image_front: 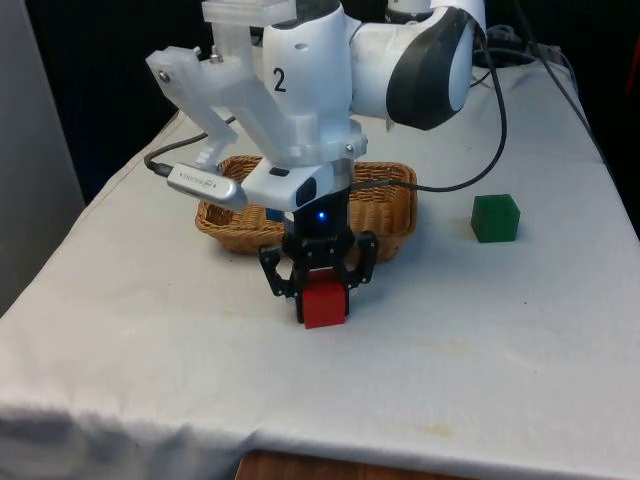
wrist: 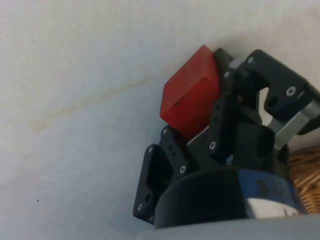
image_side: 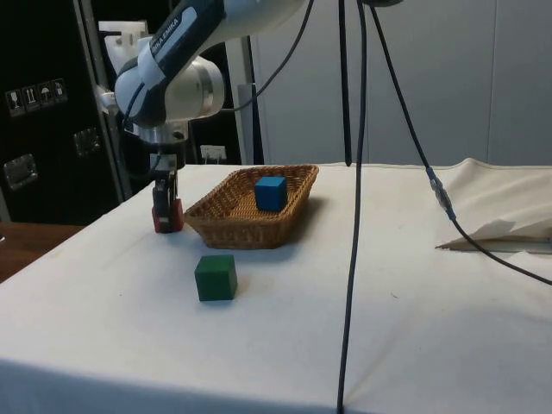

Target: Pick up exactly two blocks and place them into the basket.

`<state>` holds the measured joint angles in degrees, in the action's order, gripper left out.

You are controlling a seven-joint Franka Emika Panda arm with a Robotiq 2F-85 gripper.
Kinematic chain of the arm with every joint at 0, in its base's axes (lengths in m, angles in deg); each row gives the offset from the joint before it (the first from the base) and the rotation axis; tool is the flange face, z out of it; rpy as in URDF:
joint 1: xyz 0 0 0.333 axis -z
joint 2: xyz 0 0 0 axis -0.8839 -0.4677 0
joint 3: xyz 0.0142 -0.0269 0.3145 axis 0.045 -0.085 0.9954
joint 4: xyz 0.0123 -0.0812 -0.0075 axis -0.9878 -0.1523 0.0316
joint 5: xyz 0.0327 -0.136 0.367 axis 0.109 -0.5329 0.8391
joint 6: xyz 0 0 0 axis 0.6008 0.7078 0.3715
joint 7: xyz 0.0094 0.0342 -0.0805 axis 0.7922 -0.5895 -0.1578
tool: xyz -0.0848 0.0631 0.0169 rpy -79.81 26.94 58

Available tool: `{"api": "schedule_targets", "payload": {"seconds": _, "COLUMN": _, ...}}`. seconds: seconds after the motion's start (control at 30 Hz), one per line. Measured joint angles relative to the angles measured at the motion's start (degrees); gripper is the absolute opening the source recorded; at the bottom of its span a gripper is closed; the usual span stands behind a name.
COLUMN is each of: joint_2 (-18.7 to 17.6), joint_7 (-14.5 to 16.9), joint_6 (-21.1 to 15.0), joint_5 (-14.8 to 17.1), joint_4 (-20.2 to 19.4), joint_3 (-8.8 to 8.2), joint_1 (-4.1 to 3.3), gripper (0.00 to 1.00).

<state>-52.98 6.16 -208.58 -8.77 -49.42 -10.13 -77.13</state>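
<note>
Gripper (image_front: pixel 318 287) clamped on red block (image_front: pixel 324 303), just in front of basket (image_front: pixel 385 228).
Block sits at cloth level; blue block (image_side: pixel 270 192) already inside, so this one would complete the pair.

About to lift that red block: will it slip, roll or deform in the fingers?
The red block looks like a rigid, flat-faced cube, so it should sit square and not roll. Its faces look smooth, so a slight slip is possible. The gripper straddles it on the cloth; it probably lifts easily.

White cloth (image_front: pixel 480 340) over the table, dark cabinets (image_side: pixel 43 112) behind.
</note>
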Motion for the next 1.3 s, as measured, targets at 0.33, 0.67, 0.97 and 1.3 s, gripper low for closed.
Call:
{"api": "schedule_targets", "payload": {"seconds": 0.33, "joint_2": 0.0, "joint_7": 0.11, "joint_6": 0.06, "joint_5": 0.86, "joint_4": 0.23, "joint_3": -0.06, "joint_1": 0.11, "gripper": 0.02}}
{"api": "schedule_targets", "payload": {"seconds": 0.67, "joint_2": 1.09, "joint_7": -1.38, "joint_6": 0.86, "joint_5": 2.52, "joint_4": 0.4, "joint_3": -0.52, "joint_1": 0.06, "gripper": 0.02}}
{"api": "schedule_targets", "payload": {"seconds": 0.97, "joint_2": 3.38, "joint_7": -4.47, "joint_6": 1.2, "joint_5": 2.52, "joint_4": -0.57, "joint_3": -0.74, "joint_1": -0.06, "gripper": 0.02}}
{"api": "schedule_targets", "payload": {"seconds": 1.3, "joint_2": 5.39, "joint_7": -7.45, "joint_6": 1.2, "joint_5": 2.52, "joint_4": -1.43, "joint_3": -0.92, "joint_1": -0.23, "gripper": 0.02}}
